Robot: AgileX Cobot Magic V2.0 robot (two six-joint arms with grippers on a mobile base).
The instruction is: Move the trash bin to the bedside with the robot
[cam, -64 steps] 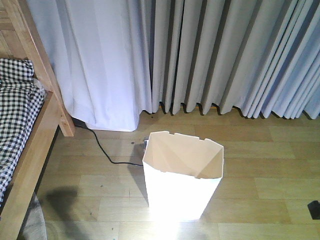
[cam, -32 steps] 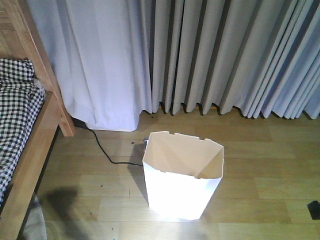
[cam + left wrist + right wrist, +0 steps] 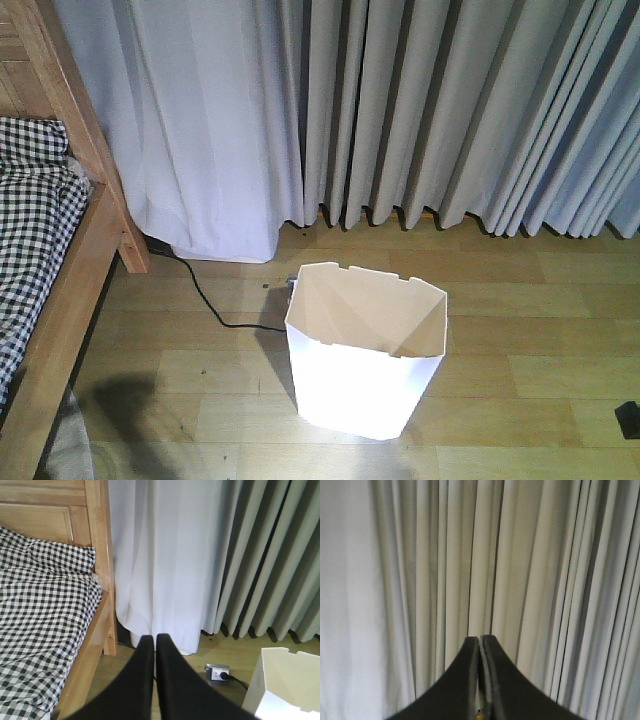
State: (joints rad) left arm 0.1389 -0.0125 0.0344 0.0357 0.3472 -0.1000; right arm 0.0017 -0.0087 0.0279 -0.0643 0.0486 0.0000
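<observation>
The white trash bin (image 3: 365,365) stands upright on the wooden floor, its cream inside open to view, about a bin's width right of the bedside. Its corner also shows low right in the left wrist view as the trash bin (image 3: 286,685). The bedside is a light wooden bed frame (image 3: 70,280) with black-and-white checked bedding (image 3: 30,225). My left gripper (image 3: 154,638) is shut and holds nothing, hanging over the floor between the bed frame (image 3: 102,555) and the bin. Shut and empty too, my right gripper (image 3: 480,638) faces the curtains. Neither gripper touches the bin.
Grey and white curtains (image 3: 400,110) hang along the back wall. A floor outlet box (image 3: 218,672) sits just behind the bin, and a black cable (image 3: 205,298) runs from it toward the bed's foot. A small black object (image 3: 629,418) lies at the right edge.
The bright glare on the floor at the bin's foot has faded. The bin, the bed and the view have barely shifted.
</observation>
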